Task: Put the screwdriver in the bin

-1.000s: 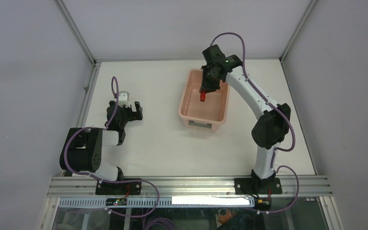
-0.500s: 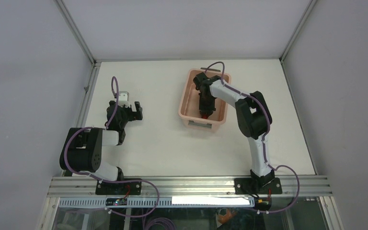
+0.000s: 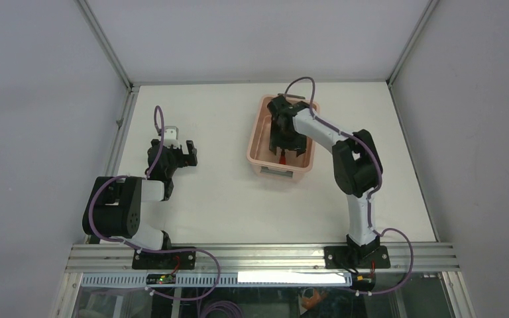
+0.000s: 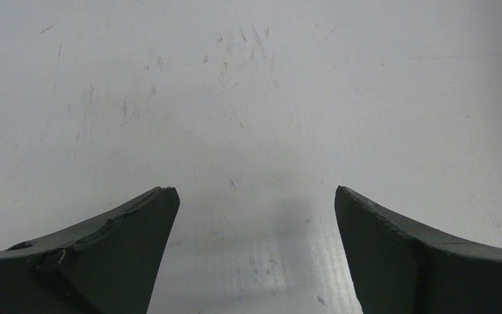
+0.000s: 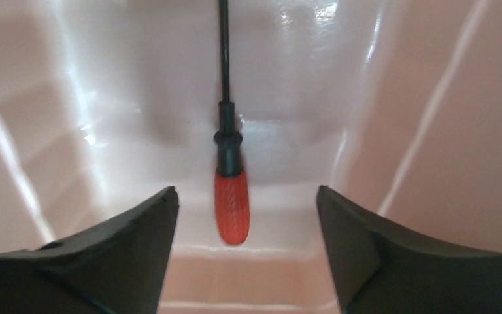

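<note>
Now: screwdriver (image 5: 231, 206) is inside the bin (image 5: 431, 131) and seems to lie on its floor, though the wrist view is too soft at the handle to say it is fully at rest. Its long axis runs 12 to 6 o'clock along the bin's length, with the thin black shaft toward 12 and the red handle toward 6. In the top view only a spot of red shows, near the bin's 6 o'clock short end.

Right gripper (image 5: 245, 191) hangs low inside the bin, directly over the tool. Its jaws stand wide and hold nothing. The handle sits in the gap between the fingers (image 5: 137, 235), apart from both.

Judgement: the placing looks done. The next move depends on that gap, since a straight lift should clear the handle without snagging.

The right arm is much the nearer. Left gripper (image 4: 255, 190) sits well off at 9 o'clock over the bare table (image 3: 225, 199), jaws wide and empty.
</note>
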